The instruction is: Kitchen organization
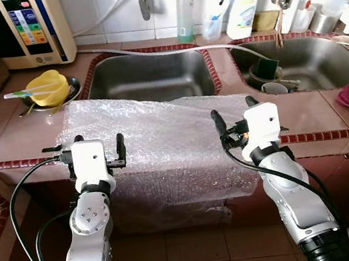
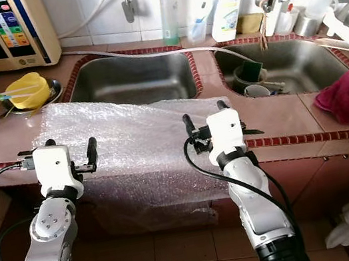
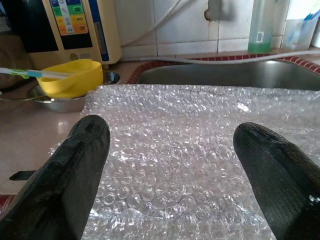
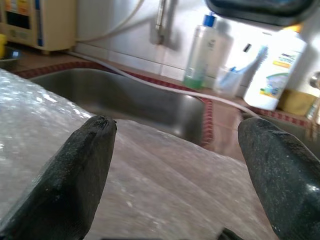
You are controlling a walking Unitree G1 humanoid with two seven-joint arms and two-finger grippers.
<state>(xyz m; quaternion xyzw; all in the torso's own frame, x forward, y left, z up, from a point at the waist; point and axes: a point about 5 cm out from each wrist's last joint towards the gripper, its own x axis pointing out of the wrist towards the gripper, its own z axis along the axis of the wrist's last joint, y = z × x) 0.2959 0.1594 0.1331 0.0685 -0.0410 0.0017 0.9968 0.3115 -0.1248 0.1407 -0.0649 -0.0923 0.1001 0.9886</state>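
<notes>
A sheet of bubble wrap (image 1: 156, 140) lies at the middle of the tabletop (image 1: 6, 133), its near part spilling over the front edge and hanging toward six o'clock, its far edge just short of the left sink (image 1: 151, 74) at twelve. It looks like clutter to be cleared. The left end effector (image 1: 90, 149) hovers at the sheet's eight o'clock corner, fingers apart; the right end effector (image 1: 234, 114) hovers at four o'clock, likewise spread. That spacing suggests a two-handed lift by the corners. At ten o'clock a yellow bowl (image 1: 47, 87) sits in a metal dish; a red cloth (image 2: 348, 96) lies at three o'clock.
</notes>
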